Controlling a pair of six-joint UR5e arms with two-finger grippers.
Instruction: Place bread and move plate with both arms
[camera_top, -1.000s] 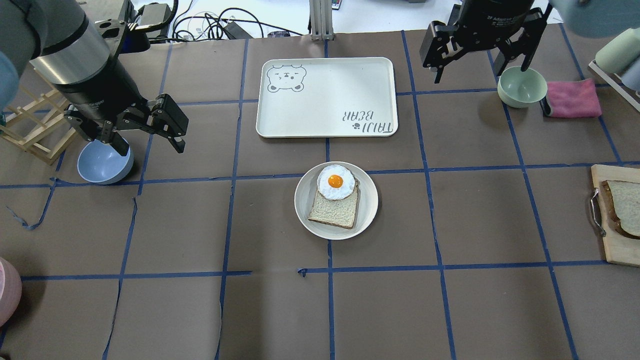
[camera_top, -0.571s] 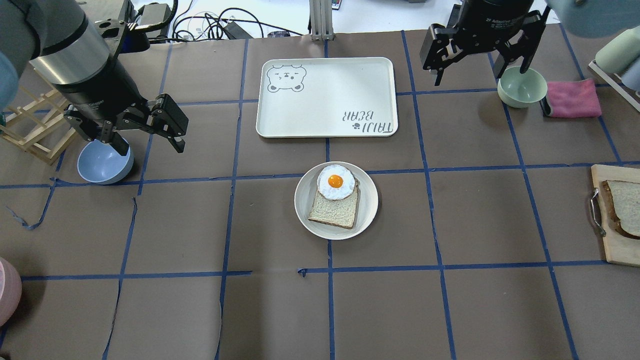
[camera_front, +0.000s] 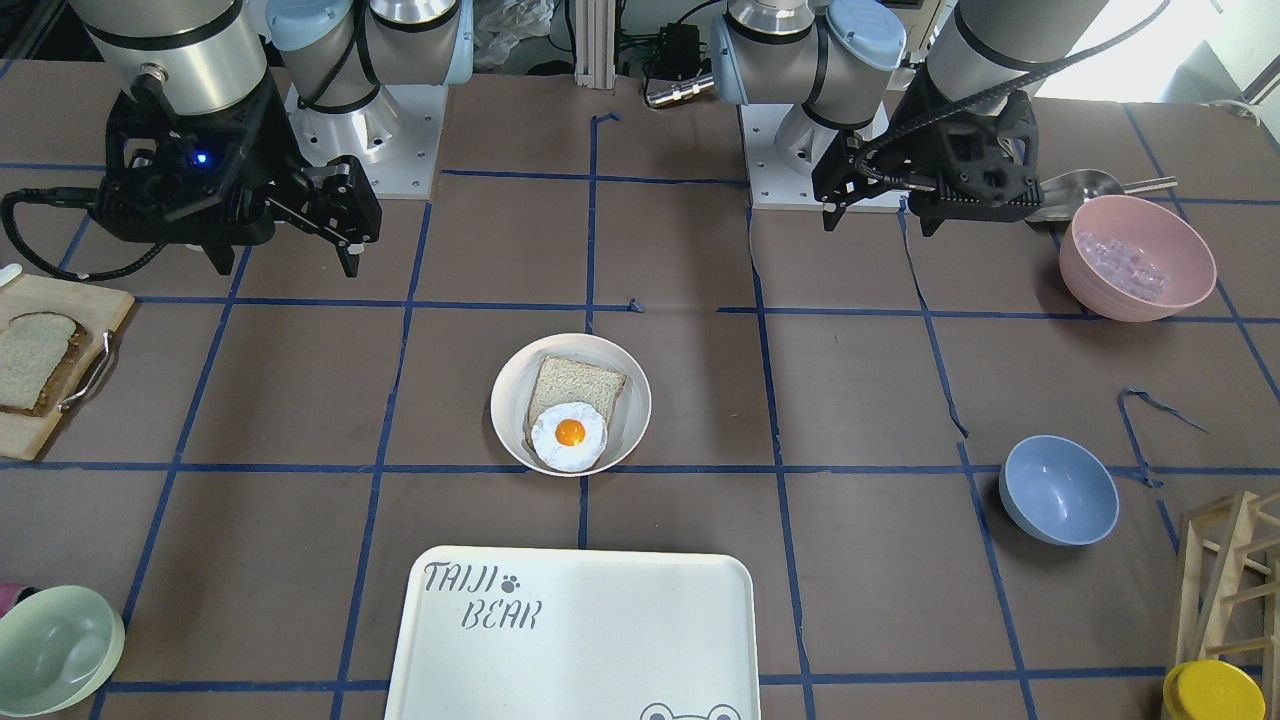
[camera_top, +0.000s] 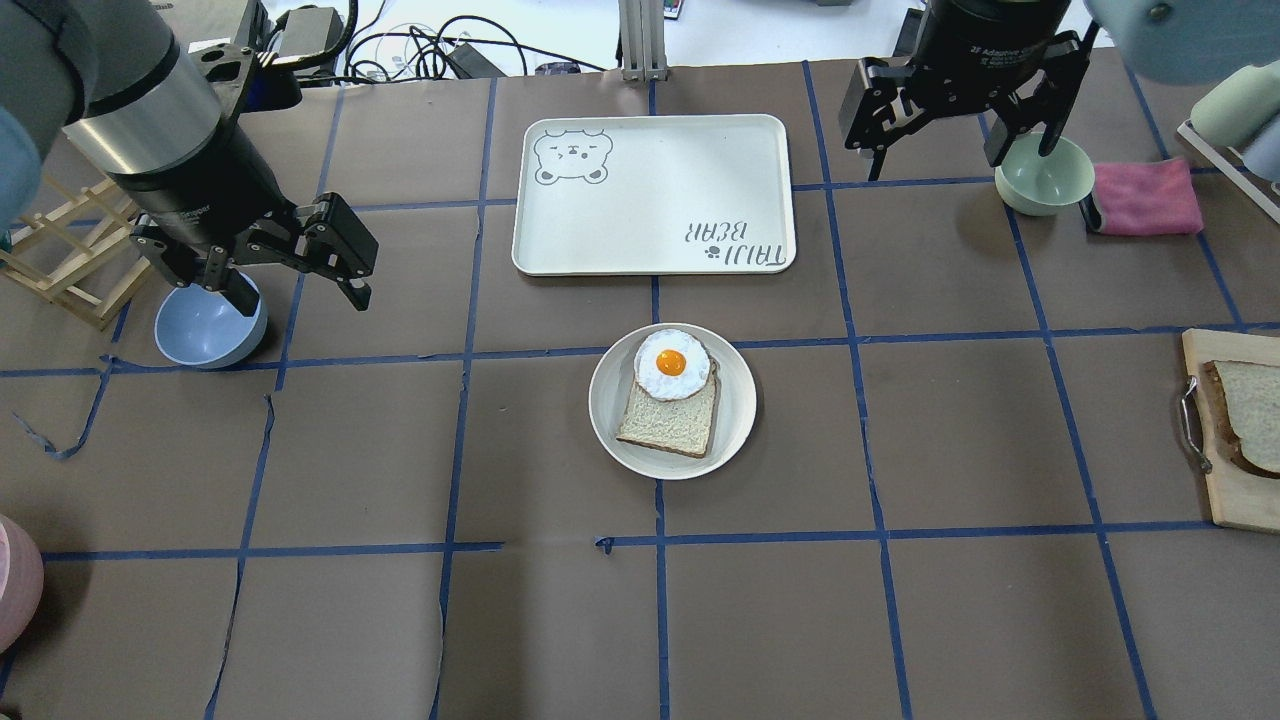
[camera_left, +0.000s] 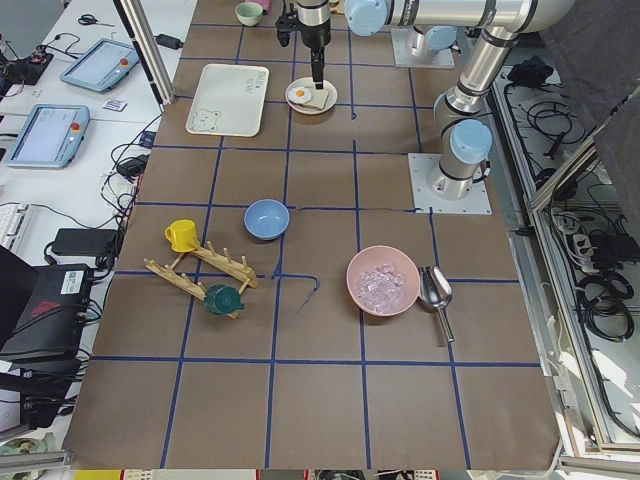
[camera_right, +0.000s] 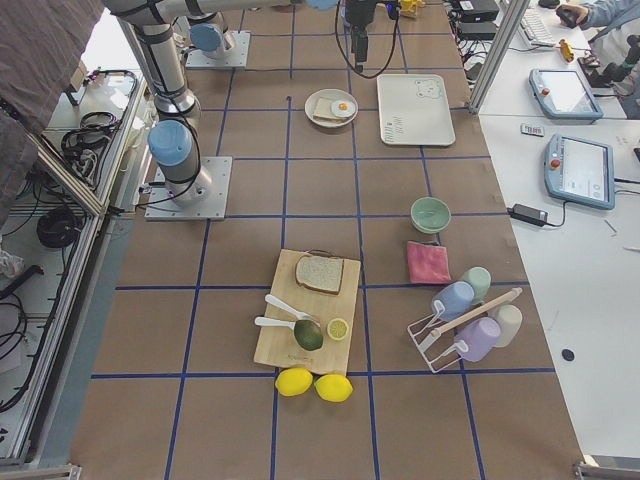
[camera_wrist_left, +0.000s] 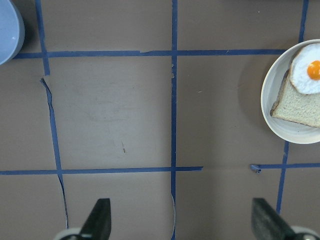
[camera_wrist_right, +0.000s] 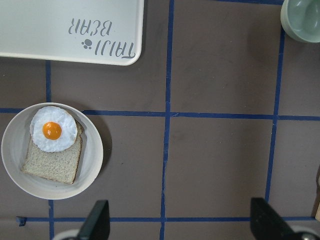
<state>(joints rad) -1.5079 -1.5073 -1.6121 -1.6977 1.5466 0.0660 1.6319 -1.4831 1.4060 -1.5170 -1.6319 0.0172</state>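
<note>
The bread (camera_top: 1248, 408), a dark-crusted slice, lies on a wooden cutting board (camera_top: 1238, 498) at the table's right edge; it also shows in the front view (camera_front: 28, 362). The cream plate (camera_top: 738, 405) sits at the table's centre and holds a tan-crust slice (camera_top: 672, 425) with a fried egg (camera_top: 671, 364) on it. My left gripper (camera_top: 298, 290) hovers open and empty above bare table, far left of the plate. My right gripper (camera_top: 957, 155) hovers open and empty at the far right, above bare table. The plate shows in both wrist views (camera_wrist_left: 282, 127) (camera_wrist_right: 92, 165).
The TAIJI BEAR tray (camera_top: 650, 190) lies just beyond the plate. A blue bowl (camera_top: 200, 330) and a wooden rack (camera_top: 60, 250) stand at the left. A green bowl (camera_top: 1045, 180) and a pink cloth (camera_top: 1145, 195) are at the far right. A pink bowl (camera_front: 1135, 255) sits near my left base.
My right gripper has shifted slightly nearer to me, still open. My left gripper has hardly moved. The plate and bread have not moved.
</note>
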